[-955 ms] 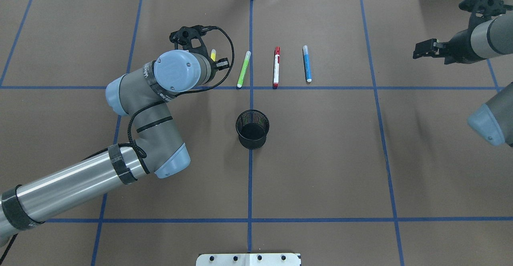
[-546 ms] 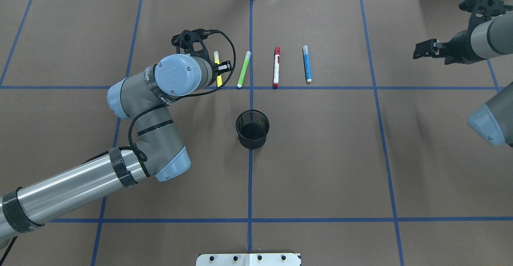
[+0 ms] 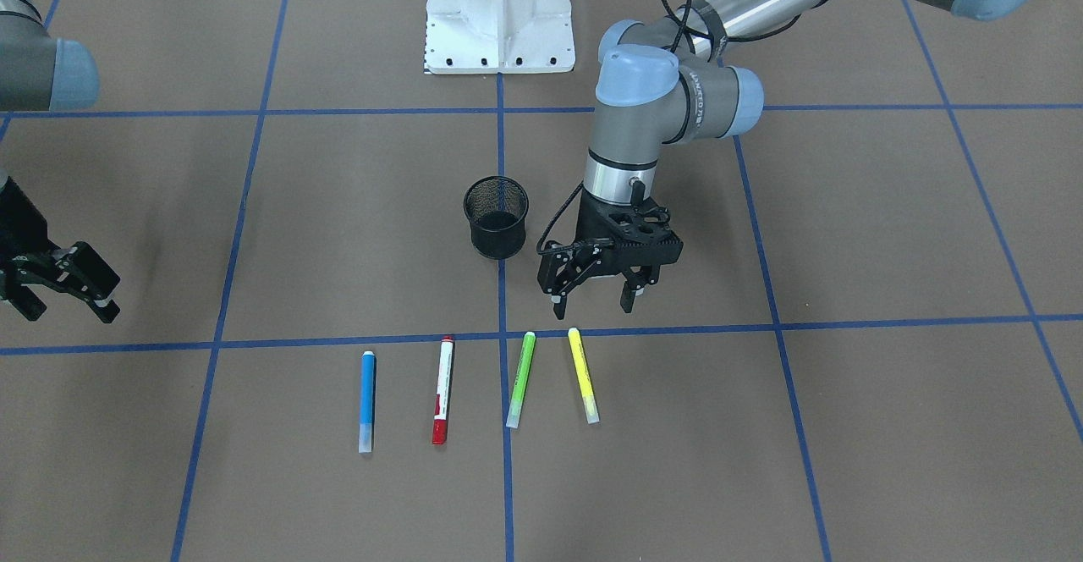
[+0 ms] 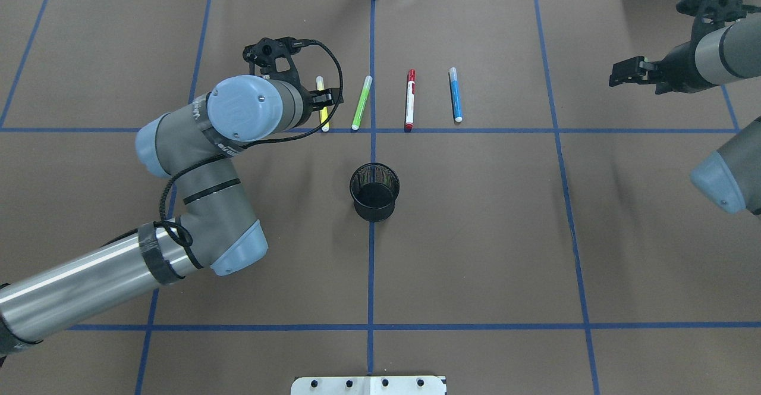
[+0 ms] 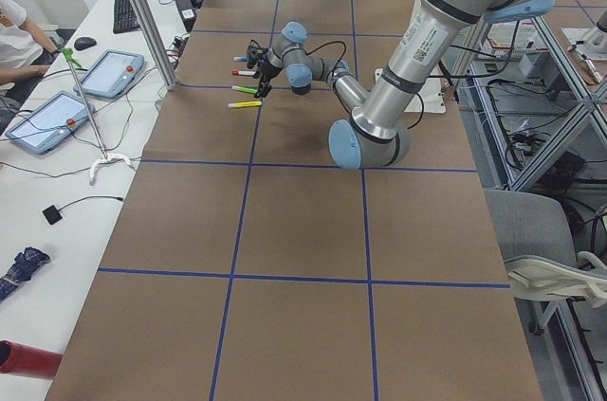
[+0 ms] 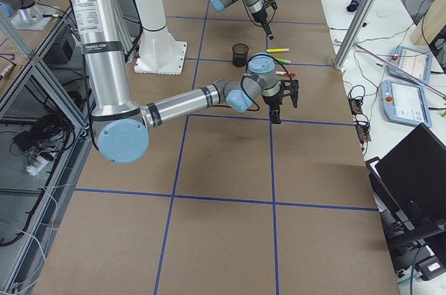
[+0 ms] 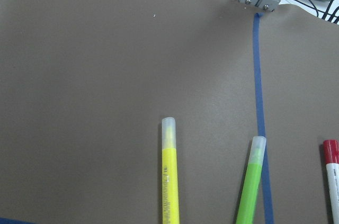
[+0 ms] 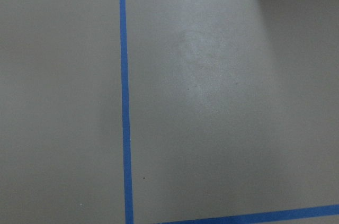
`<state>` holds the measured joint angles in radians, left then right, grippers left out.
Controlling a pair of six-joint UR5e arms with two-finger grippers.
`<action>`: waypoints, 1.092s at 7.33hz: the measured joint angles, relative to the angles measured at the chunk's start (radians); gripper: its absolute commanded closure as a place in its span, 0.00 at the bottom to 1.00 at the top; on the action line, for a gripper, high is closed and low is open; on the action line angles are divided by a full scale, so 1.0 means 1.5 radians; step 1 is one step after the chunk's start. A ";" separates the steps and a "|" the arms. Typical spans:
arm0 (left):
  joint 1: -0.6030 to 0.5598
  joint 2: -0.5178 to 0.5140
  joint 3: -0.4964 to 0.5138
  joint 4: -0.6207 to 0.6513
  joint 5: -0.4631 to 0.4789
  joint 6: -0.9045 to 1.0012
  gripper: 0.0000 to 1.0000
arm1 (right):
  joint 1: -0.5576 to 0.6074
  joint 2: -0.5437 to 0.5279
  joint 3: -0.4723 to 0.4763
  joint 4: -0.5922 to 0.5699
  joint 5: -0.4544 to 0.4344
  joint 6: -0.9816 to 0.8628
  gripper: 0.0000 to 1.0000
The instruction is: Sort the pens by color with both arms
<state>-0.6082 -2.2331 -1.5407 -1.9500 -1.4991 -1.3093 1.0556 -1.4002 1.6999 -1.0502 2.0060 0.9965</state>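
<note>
Front view: slim, smooth plastic yellow pen (image 3: 583,376) lies flat on the matte brown desk (image 3: 846,232), just past the left jaws' tips; those hang spread and empty; right jaws spread too, way off to the side. Overhead: left arm (image 4: 244,109) has slid back since a second ago, so the yellow pen shows at both ends beside the lime green pen (image 4: 361,102).

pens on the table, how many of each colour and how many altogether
yellow pen: 1
lime green pen: 1
red-and-white pen: 1
blue pen: 1
total: 4
</note>
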 measured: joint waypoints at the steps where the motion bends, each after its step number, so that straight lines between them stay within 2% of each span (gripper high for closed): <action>1: -0.018 0.031 -0.057 0.062 -0.019 0.066 0.00 | 0.001 0.002 -0.003 -0.003 0.003 -0.004 0.01; 2: -0.048 0.071 -0.113 0.118 -0.059 0.140 0.00 | 0.006 0.004 -0.011 -0.013 0.008 -0.022 0.00; 4: -0.162 0.175 -0.184 0.164 -0.217 0.316 0.00 | 0.055 0.009 -0.025 -0.085 0.048 -0.147 0.01; 6: -0.302 0.280 -0.193 0.172 -0.375 0.516 0.00 | 0.130 0.010 -0.028 -0.208 0.113 -0.326 0.00; 8: -0.435 0.384 -0.165 0.173 -0.480 0.682 0.00 | 0.191 -0.006 -0.029 -0.311 0.165 -0.481 0.00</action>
<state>-1.2608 -1.6568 -1.7884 -1.6909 -2.2187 -0.2858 1.3420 -1.4099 1.6559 -1.5167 2.2533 0.2756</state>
